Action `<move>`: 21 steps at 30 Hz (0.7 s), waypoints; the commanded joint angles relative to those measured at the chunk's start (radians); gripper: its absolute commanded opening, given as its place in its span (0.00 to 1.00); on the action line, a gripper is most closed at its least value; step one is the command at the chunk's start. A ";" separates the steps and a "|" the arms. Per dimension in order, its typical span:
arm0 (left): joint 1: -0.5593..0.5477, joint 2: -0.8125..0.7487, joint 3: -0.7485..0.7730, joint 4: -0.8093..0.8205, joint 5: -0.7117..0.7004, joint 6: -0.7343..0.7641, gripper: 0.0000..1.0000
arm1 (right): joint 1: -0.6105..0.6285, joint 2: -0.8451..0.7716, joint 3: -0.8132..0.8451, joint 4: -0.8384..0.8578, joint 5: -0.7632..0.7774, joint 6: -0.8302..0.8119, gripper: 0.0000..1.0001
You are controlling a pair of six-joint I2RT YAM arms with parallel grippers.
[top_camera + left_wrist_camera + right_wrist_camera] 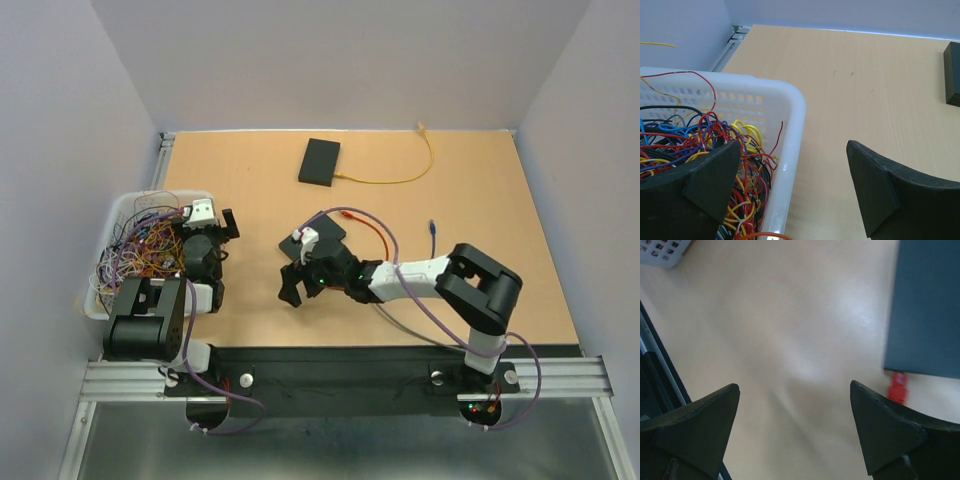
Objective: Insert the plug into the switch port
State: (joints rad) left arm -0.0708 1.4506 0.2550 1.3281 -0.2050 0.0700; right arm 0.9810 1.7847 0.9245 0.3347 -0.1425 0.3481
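A dark flat switch box (325, 237) lies mid-table, seen in the right wrist view as a slate slab (925, 305) at upper right. A red plug (898, 387) sits against its edge, and its red cable (372, 230) trails right across the table. My right gripper (794, 387) hangs open over bare table just left of the box, with nothing between its fingers; from above the right gripper (298, 272) is near the box's front-left corner. My left gripper (792, 150) is open and empty, hovering over the basket's right rim, at far left (212, 222).
A white basket (790, 107) full of tangled coloured wires stands at the table's left edge (118, 215). A second black box (319, 162), seen also (952, 75), lies at the back with a yellow cable (400, 180). A blue-tipped cable (432, 228) lies to the right.
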 commanded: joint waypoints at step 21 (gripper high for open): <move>0.002 0.005 -0.013 0.215 0.006 0.007 0.99 | -0.120 0.085 0.069 -0.056 0.270 -0.032 0.97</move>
State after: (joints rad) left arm -0.0708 1.4506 0.2550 1.3281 -0.2024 0.0700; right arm 0.8867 1.8927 0.9958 0.3225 0.1284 0.3813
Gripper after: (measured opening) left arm 0.986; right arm 0.970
